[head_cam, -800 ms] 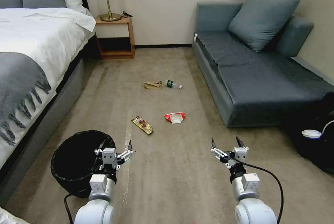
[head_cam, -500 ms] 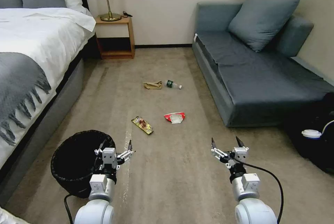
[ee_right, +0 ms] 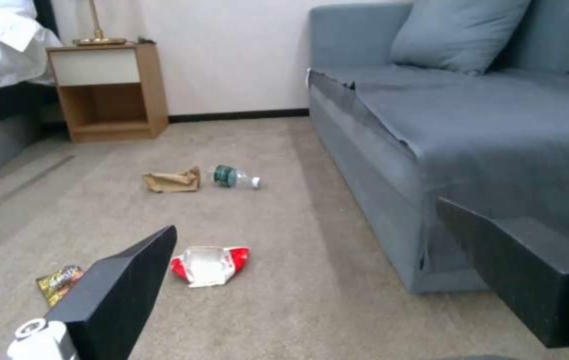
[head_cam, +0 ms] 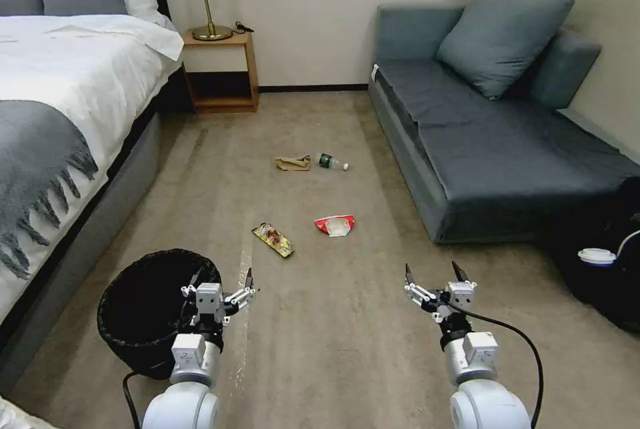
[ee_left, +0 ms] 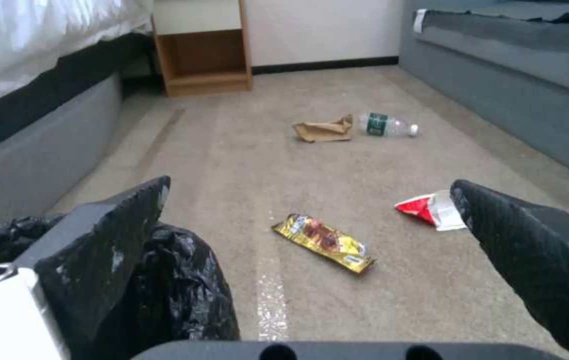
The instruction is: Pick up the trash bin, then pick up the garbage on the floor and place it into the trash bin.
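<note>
**Bin beside the left gripper, litter ahead**

Lower left of the head view: the trash bin [head_cam: 155, 309] stands on the floor just left of the left gripper [head_cam: 221, 283], jaws spread and empty; the right gripper [head_cam: 433, 277], also spread and empty, is well apart at lower right; the garbage [head_cam: 273, 239] lies on the carpet mid-frame; nothing differs from the earlier frames.

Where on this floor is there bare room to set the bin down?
Bare carpet lies between the right pincer, the red-and-white packet and the sofa. Mid-floor is crowded: snack wrapper, paper bag, bottle.
</note>
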You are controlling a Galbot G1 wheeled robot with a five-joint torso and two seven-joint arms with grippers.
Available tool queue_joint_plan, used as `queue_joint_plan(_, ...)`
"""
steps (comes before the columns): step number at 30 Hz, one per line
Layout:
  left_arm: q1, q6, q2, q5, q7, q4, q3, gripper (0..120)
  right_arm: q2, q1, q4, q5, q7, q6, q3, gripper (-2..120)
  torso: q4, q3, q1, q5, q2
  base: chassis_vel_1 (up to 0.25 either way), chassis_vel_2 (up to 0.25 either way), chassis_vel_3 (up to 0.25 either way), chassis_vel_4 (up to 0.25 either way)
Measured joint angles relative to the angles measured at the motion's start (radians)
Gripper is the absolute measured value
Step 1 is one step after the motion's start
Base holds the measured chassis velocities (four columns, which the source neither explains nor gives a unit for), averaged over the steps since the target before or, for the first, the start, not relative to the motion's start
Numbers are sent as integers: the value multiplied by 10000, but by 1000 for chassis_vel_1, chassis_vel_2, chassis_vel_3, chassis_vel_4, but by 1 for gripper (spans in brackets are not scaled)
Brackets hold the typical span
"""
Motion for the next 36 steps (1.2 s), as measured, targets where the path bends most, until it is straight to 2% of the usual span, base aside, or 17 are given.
queue_joint_plan(19, -42, -84, -10, 29, -55, 27, 15, 100, 0, 18, -3, 0, 0, 15, -4, 100, 0, 0, 0, 0, 0, 0, 0, 0, 0)
queue_joint_plan(21, -267, -536, -70, 188, -380, 175, 120, 100, -1, 231, -129, 44, 4, 231, -70, 100, -3, 0, 0, -3, 0, 0, 0, 0, 0)
queue_joint_plan(22, -267, -536, -70, 188, -380, 175, 120, 100, -1, 231, -129, 44, 4, 231, -70, 100, -3, 0, 0, -3, 0, 0, 0, 0, 0)
queue_joint_plan(25, -866, -1761, -238, 629, -1226, 562, 413, 100, -1, 1546, -905, 361, 108, 1496, -471, 100, 1, 1, 0, 1, 0, 0, 0, 0, 0)
queue_joint_plan(26, -1009, -2059, -279, 733, -1435, 654, 484, 100, 0, 1801, -1039, 419, 127, 1731, -546, 100, 7, 1, 0, 1, 0, 0, 0, 0, 0)
queue_joint_plan(27, -1009, -2059, -279, 733, -1435, 654, 484, 100, 0, 1801, -1039, 419, 127, 1731, -546, 100, 7, 1, 0, 1, 0, 0, 0, 0, 0)
queue_joint_plan(29, -1469, -2997, -402, 1078, -2094, 948, 692, 100, -1, 2039, -1206, 490, 142, 1995, -627, 100, 3, 2, 0, 1, -1, 0, 0, 0, 0)
queue_joint_plan(32, -1582, -3314, -443, 1206, -2300, 1028, 758, 100, 14, 2045, -1340, 538, -272, 2523, -601, 100, -6, 1, 0, 0, -2, 0, 0, 0, 0)
queue_joint_plan(36, -1314, -3366, -429, 1262, -2375, 1011, 740, 100, 28, 2010, -1424, 532, -481, 2713, -578, 100, 1, 1, 0, -2, -3, 0, 0, 0, 0)
